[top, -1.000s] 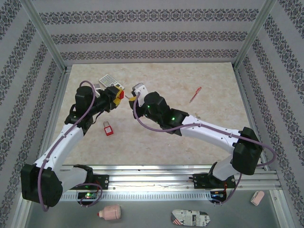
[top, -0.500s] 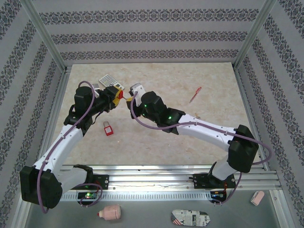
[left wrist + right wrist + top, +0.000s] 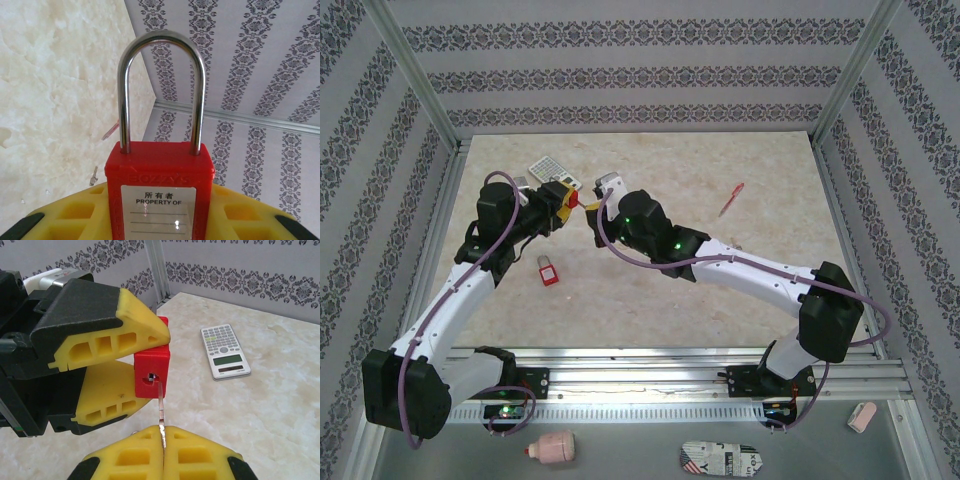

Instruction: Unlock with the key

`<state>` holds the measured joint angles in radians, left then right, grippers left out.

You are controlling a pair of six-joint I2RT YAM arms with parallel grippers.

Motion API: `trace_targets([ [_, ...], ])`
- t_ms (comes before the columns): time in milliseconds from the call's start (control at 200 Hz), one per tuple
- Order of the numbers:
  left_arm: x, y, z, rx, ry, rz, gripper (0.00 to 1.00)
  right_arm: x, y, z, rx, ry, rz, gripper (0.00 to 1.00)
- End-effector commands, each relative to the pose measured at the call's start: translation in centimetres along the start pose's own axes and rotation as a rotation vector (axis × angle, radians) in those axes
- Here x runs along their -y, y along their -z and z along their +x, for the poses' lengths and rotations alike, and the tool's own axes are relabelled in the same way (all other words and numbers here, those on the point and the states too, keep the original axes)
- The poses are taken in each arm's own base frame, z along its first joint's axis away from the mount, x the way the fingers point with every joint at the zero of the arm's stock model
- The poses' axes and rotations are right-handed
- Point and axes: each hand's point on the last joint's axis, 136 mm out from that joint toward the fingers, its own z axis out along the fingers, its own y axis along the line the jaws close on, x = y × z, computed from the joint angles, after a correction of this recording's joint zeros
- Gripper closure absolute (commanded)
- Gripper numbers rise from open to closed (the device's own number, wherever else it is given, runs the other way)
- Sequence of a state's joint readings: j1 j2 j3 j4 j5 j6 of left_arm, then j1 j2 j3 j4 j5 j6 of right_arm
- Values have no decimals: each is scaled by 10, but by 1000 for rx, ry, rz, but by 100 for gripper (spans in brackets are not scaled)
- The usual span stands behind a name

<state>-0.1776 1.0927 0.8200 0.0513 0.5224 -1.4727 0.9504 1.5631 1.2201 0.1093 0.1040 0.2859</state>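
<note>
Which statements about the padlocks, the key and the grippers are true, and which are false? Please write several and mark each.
1. The left gripper holds a red padlock. True.
2. Its shackle is open. False: both legs sit in the body.
3. The right gripper is shut on the key, tip at the keyhole. True.
4. The red pen rests on the calculator. False: they lie apart on the table.
5. A second padlock lies on the table. True.

left gripper (image 3: 570, 198): clamped on padlock (image 3: 159, 185), pointing 3 o'clock
right gripper (image 3: 162, 434): pinched on key (image 3: 160, 402), pointing 10 o'clock
</note>
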Motion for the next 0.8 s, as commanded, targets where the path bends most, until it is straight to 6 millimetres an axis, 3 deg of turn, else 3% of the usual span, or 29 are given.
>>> trace_targets([
  [0, 12, 5, 5, -3, -40, 42, 100, -2, 1, -18, 49, -26, -20, 100],
  [794, 8, 2, 4, 1, -36, 34, 100, -12, -13, -15, 36, -48, -61, 100],
])
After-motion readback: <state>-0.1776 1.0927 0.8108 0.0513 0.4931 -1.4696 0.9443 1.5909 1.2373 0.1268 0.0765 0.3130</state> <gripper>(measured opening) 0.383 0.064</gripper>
